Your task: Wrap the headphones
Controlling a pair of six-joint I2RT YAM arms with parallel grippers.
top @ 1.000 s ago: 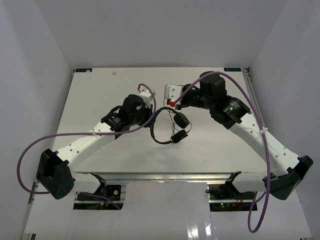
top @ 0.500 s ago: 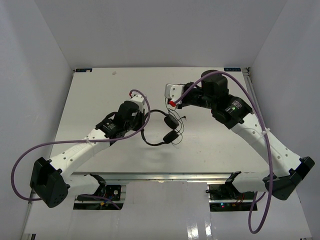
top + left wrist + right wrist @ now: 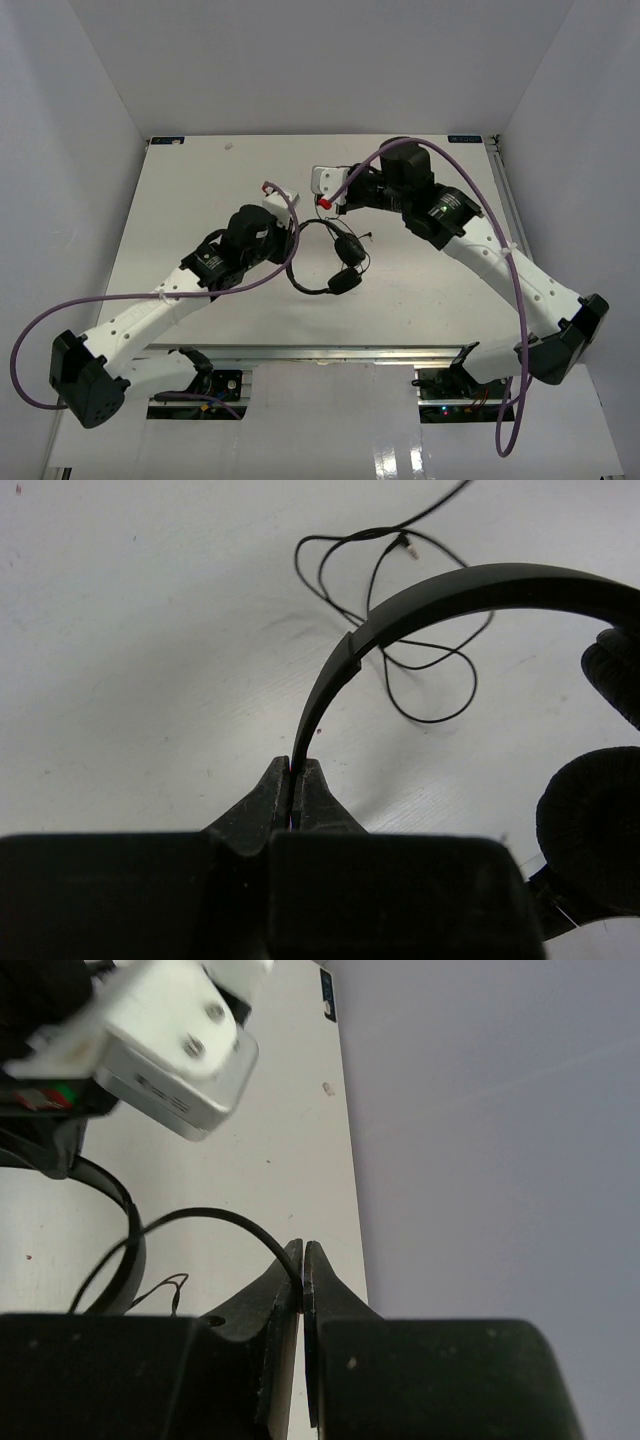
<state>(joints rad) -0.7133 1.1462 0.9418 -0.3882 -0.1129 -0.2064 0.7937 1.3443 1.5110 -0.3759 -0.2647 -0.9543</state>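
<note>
The black headphones point(image 3: 338, 262) hang above the table's middle, with the thin headband point(image 3: 450, 590) arching up and two padded earcups point(image 3: 590, 825) at the right of the left wrist view. The thin black cord point(image 3: 400, 610) hangs in loose loops above the table behind the headband. My left gripper point(image 3: 292, 246) is shut on the lower end of the headband, as the left wrist view point(image 3: 293, 772) shows. My right gripper point(image 3: 322, 211) is just above the headphones and shut on the cord point(image 3: 215, 1216), which arcs away to the left of its tips point(image 3: 303, 1278).
The white table point(image 3: 200, 200) is ringed by grey walls. The left arm's white camera block point(image 3: 170, 1050) hangs close above the right gripper's view. Purple arm cables point(image 3: 60, 310) loop beside both arms. The table's far edge point(image 3: 345, 1110) runs near the right gripper.
</note>
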